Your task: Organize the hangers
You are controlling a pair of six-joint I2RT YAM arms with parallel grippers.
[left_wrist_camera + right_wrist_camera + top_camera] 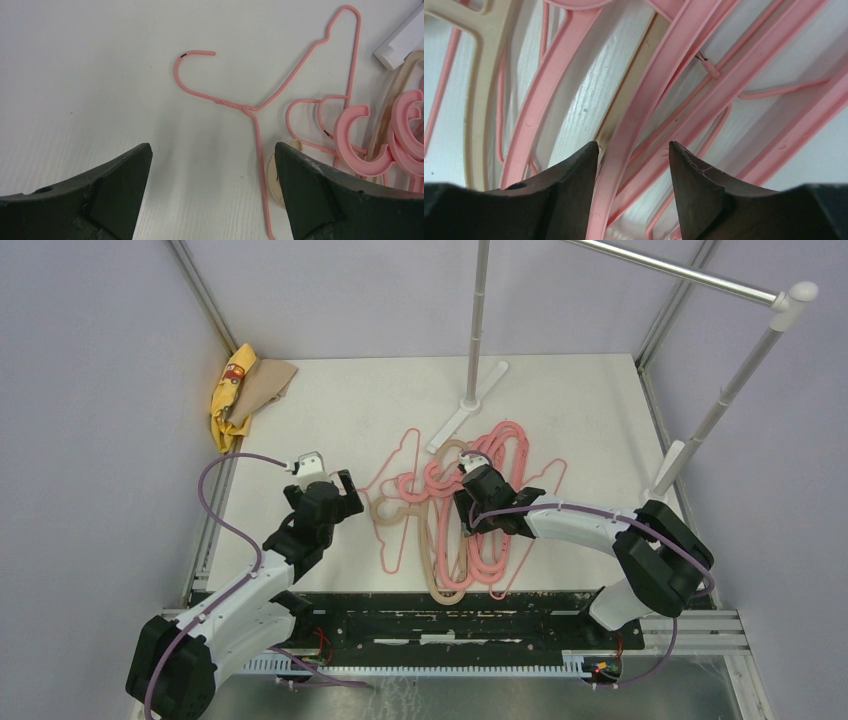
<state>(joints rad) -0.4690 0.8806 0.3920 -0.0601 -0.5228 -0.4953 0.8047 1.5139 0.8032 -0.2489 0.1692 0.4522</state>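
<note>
Basically nothing sorted yet. All hangers [470, 510] lie in one tangled heap on the desk [330, 390], mid-right, just in front of the stand's foot. Rail [680, 272] carries none. So the whole job is left: separate, group or hang each one.

Left tool [212, 150]: jaws wide apart, holding nothing, hovering over bare desk at the heap's left edge. A thin pink wire hanger [257, 107] lies just ahead of it, flat, hook pointing away from the heap. Its lower leg runs down close beside the right-hand finger, apart from it. It's the outermost piece, so probably the easiest to pull free, though further in it looks threaded among other hooks.

Right tool [634, 147]: down low on the heap, jaws partway apart and astride a thick pink plastic hanger [624, 135]. A second pink bar sits in the same gap. No firm clamp visible. A beige hanger [479, 100] lies further left, outside the jaws, with thin wire ones under everything.

Risk: closing here likely grabs two bars and drags the tangle.
</note>
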